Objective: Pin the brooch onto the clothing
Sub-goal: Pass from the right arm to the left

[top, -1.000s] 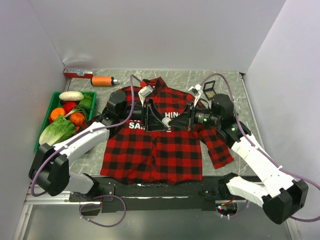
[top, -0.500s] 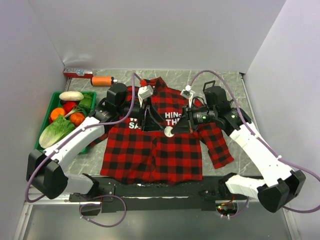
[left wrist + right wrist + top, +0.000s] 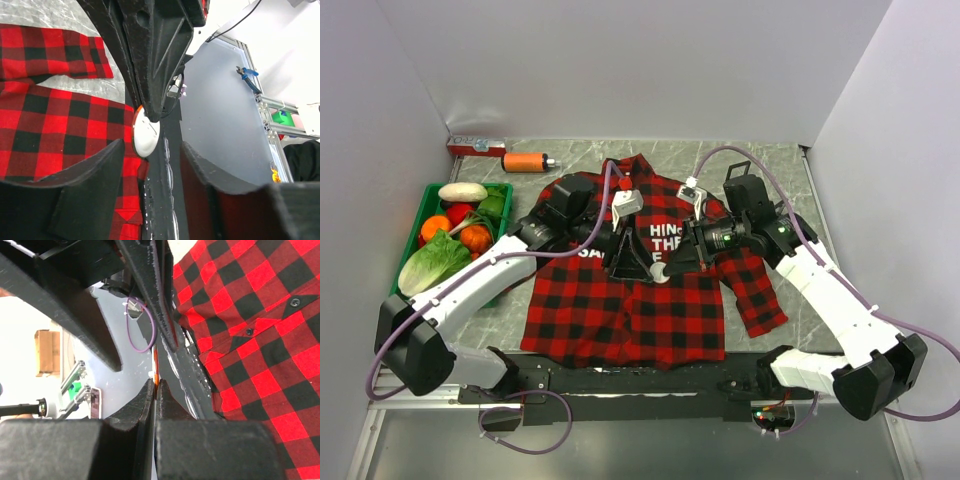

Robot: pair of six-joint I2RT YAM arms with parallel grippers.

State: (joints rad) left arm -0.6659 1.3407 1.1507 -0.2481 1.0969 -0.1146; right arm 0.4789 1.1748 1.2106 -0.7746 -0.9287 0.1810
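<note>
Brooch (image 3: 145, 136), a small white disc, is gripped edge-on in the tightly closed right gripper (image 3: 155, 385) and is held high above the chest of the plaid shirt (image 3: 620, 320), close below its white lettering. The shirt is spread flat at the middle of the worktop (image 3: 770, 160), collar toward the far edge and hem toward the near edge. The left gripper (image 3: 638, 270) is seen with its jaws apart, one finger on either side of the disc; whether either touches it cannot be told.

The step in hand is judged to be a hand-over, or a joint setting of the pin, with the brooch well above the cloth and not yet fastened. The next move is thought to call for the left fingers to be closed squarely on the disc's rim, without the piece being knocked from the right grip. Whether a pin is exposed at its back cannot be told. A green tray (image 3: 428, 190) of vegetables is seen at the worktop's left edge.
</note>
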